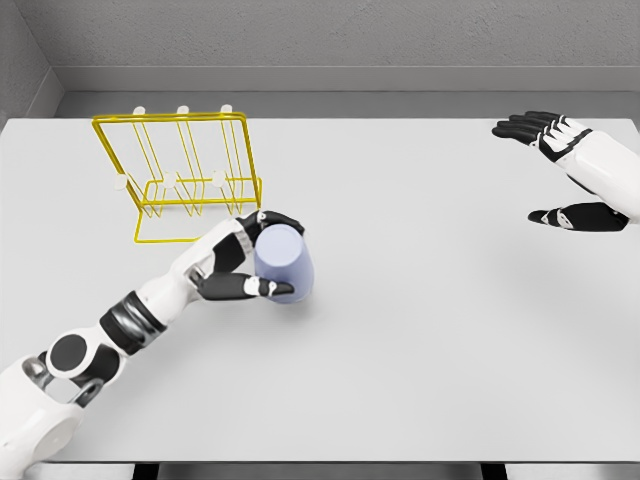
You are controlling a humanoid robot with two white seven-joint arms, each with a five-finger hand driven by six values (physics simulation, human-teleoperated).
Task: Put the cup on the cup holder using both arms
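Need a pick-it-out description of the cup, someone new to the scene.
Start at the yellow wire rack at the back left of the grey table. Just in front of its right corner, the left hand grips the cup: a plain pale lavender cylinder, the only solid-coloured thing there.

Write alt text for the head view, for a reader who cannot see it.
The robot's left hand grips a pale blue cup on a white table, just in front of a yellow wire cup holder standing at the back left. The right hand hovers open at the far right, holding nothing.
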